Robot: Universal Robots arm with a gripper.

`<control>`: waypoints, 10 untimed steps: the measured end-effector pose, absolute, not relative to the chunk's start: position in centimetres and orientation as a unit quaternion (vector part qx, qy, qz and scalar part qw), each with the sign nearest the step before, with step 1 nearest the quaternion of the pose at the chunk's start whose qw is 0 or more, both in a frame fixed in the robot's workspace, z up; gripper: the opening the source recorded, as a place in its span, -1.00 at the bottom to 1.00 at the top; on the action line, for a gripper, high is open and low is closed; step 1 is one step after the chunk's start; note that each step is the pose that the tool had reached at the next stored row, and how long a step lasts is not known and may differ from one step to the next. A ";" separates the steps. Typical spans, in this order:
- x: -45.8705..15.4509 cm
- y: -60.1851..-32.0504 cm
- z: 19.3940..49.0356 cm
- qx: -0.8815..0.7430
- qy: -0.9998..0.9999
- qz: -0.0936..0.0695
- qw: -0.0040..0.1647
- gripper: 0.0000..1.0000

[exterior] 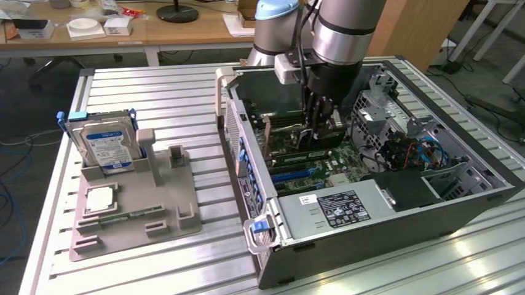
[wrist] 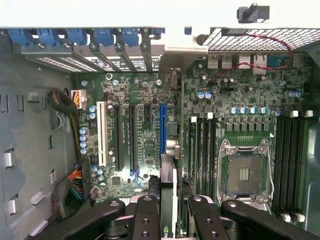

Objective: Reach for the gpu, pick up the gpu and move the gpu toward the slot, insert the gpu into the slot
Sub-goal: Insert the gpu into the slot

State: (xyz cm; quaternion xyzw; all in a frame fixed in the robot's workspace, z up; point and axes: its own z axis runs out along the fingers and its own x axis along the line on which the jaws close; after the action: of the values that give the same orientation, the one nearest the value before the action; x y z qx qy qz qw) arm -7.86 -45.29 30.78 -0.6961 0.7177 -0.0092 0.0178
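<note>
My gripper (exterior: 321, 126) reaches down into the open computer case (exterior: 246, 153), above the motherboard (wrist: 145, 100). The gpu (wrist: 169, 192) shows edge-on in the wrist view as a thin card between the black fingers (wrist: 147, 215), and the gripper (wrist: 172, 216) is shut on it. Its lower edge hangs in line with the long blue slot (wrist: 162, 130) and seems to be just above it. In the exterior view the gpu (exterior: 297, 140) appears as a dark card under the fingers, near the case's rear wall.
Black expansion slots and a white one (wrist: 103, 132) lie beside the blue slot. The memory slots (wrist: 202, 145) and the CPU socket (wrist: 245, 172) are on its other side. Outside the case, a grey fixture (exterior: 139, 209) holds a blue-labelled hard drive (exterior: 102, 144) and a memory stick (exterior: 123, 216).
</note>
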 end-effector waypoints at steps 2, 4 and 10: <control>-7.9 -45.4 30.7 -0.696 0.718 -0.009 0.018 -0.47; -7.9 -45.5 30.6 -0.696 0.718 -0.009 0.018 -0.47; -7.9 -45.6 30.3 -0.696 0.718 -0.009 0.018 -0.47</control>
State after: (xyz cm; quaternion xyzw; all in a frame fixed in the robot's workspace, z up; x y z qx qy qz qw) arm -7.93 -45.63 30.31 -0.6961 0.7176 -0.0091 0.0180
